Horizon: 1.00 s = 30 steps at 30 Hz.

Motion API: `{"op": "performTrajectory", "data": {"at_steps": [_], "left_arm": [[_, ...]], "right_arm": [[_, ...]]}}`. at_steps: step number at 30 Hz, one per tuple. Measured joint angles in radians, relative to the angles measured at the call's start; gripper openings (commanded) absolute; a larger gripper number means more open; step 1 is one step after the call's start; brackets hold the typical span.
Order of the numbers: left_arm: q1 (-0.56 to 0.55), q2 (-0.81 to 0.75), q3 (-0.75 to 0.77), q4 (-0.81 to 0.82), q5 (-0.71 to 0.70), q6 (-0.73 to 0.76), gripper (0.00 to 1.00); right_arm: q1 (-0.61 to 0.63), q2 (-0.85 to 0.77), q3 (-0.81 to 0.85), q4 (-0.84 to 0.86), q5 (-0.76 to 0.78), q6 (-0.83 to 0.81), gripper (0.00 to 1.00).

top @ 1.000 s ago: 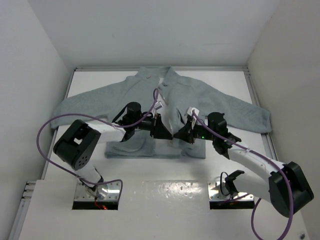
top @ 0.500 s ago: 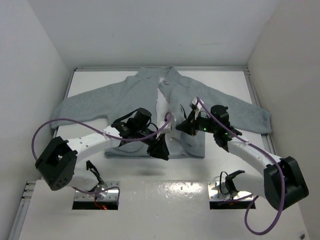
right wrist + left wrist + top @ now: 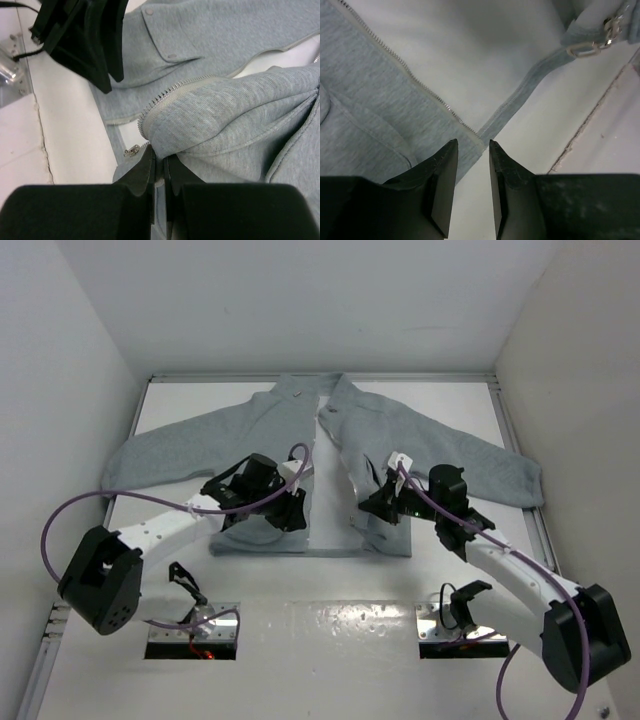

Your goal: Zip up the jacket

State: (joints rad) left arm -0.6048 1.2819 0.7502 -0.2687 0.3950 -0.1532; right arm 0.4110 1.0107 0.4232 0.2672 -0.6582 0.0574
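The light grey fleece jacket lies front up on the white table, its two front panels apart with a bare strip between them. My left gripper hovers at the left panel's lower zipper edge. Its jaws are slightly open with nothing between them. My right gripper is shut on a raised fold of the right panel beside its zipper teeth. The metal zipper slider hangs just left of those jaws and also shows in the left wrist view.
White walls close in the table on the left, back and right. A flapped pocket lies on the left panel. Two metal mounting plates sit at the near edge. The left arm's purple cable loops out to the left.
My left gripper has drawn back from the centre hem to the left panel's edge, empty. The front panels have come further apart. My right gripper still holds the right panel, barely moved.
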Motion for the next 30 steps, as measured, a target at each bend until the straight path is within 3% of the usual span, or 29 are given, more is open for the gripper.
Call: {"op": "performTrajectory", "data": {"at_steps": [4, 13, 30], "left_arm": [[0.027, 0.01, -0.004, 0.076, 0.078, -0.066, 0.45], [0.032, 0.122, 0.037, 0.479, 0.434, -0.262, 0.49], [-0.045, 0.196, 0.103, 0.613, 0.536, -0.319, 0.54]], "right_arm": [[0.006, -0.015, -0.012, -0.015, 0.002, -0.032, 0.0], [0.017, -0.014, -0.012, -0.012, -0.023, 0.006, 0.0], [0.039, -0.003, -0.012, -0.006, -0.052, 0.034, 0.0]]}}
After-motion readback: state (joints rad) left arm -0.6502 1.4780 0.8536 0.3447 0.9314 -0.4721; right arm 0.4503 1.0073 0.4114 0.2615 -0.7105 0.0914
